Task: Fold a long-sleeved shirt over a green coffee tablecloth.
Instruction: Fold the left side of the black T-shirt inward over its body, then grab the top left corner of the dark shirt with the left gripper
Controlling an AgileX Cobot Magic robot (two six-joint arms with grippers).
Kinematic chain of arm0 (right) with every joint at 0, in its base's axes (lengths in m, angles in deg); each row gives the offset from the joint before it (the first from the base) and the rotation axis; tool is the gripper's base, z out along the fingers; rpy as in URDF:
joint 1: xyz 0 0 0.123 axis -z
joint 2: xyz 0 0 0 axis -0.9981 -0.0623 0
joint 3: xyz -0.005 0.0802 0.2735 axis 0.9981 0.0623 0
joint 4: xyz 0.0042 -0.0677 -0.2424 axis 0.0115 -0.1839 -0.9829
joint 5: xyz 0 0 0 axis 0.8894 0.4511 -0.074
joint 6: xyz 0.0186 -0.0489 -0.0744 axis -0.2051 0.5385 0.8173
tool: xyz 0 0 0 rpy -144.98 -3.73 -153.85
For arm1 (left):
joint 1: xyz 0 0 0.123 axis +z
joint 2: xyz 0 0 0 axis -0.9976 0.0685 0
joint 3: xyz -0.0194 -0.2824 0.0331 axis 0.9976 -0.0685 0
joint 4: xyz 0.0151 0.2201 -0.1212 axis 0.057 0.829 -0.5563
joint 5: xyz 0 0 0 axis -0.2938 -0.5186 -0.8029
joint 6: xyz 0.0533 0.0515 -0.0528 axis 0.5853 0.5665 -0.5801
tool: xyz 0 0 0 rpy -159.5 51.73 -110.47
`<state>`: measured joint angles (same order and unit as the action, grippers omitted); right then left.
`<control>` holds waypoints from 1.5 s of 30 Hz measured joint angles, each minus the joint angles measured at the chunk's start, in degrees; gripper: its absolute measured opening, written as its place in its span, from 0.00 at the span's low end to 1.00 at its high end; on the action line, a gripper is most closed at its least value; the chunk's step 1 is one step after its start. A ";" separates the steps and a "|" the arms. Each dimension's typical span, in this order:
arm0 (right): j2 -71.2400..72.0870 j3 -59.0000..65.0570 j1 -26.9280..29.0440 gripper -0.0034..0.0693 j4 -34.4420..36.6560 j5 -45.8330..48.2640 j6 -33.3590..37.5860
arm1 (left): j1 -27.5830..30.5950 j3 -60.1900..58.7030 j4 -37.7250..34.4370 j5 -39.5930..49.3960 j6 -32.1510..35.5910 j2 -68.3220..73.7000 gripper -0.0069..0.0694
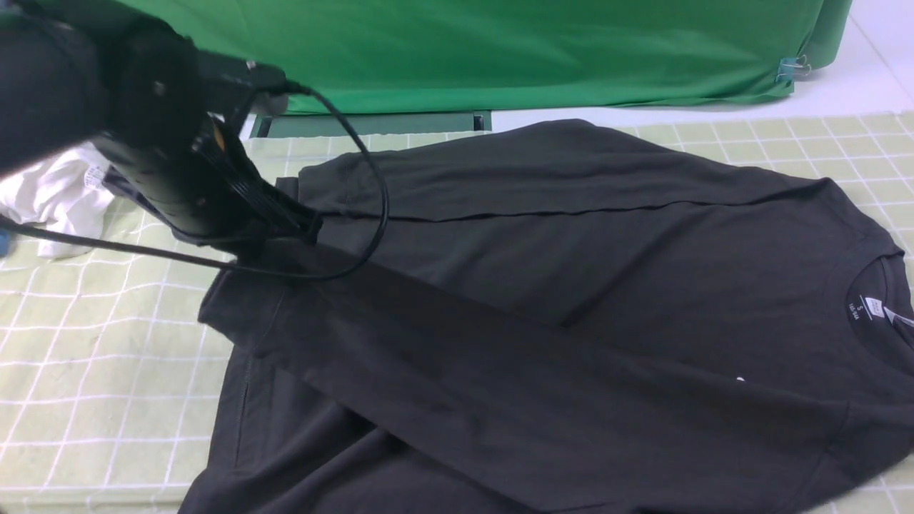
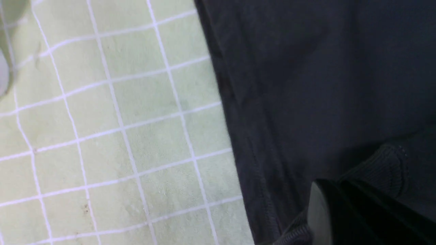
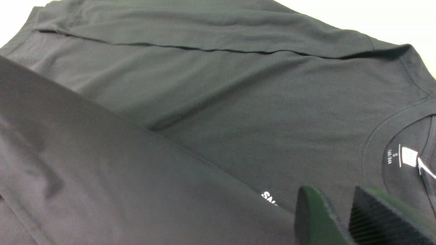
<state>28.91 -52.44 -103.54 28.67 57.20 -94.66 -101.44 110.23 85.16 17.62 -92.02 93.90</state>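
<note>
The long-sleeved shirt [image 1: 571,285] lies spread on the green coffee tablecloth [image 1: 93,335], black, with its round collar [image 1: 875,314] to the right. One sleeve is folded along the far side. The other sleeve [image 1: 500,357] runs slantwise across the body up to my left gripper [image 1: 303,225], which is shut on its ribbed cuff [image 2: 385,170] just above the shirt's left end. My right gripper [image 3: 335,194] is out of the front view. In the right wrist view it hangs open over the chest near the collar [image 3: 402,149] and white lettering [image 3: 269,199], with nothing between its fingers.
A white garment [image 1: 57,193] lies crumpled at the back left. A bright green backdrop [image 1: 500,50] hangs along the far side, held by a clip [image 1: 792,69]. The left arm's black cable [image 1: 371,171] loops over the shirt's left end.
</note>
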 joint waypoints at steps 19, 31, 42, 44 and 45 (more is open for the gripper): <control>0.00 0.00 0.00 0.31 0.00 0.00 -0.11 | 3.85 7.23 1.27 -5.33 -7.06 8.12 0.64; 0.00 0.00 0.00 0.31 0.00 1.34 -0.11 | 7.86 31.33 -9.40 -6.31 -3.14 28.35 0.69; 0.00 0.00 0.00 0.32 0.00 1.51 -0.12 | 7.86 42.65 -7.71 -4.74 -7.16 42.37 0.69; 0.00 0.00 0.00 0.32 0.00 1.51 -0.12 | 7.86 42.71 -7.42 -4.74 -7.37 42.69 0.69; 0.00 0.00 0.00 0.32 0.00 1.51 -0.12 | 7.86 42.77 -7.36 -4.74 -7.43 42.84 0.69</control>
<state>28.91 -52.44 -103.54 28.67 58.71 -94.78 -93.58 153.00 77.80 12.88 -99.45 136.74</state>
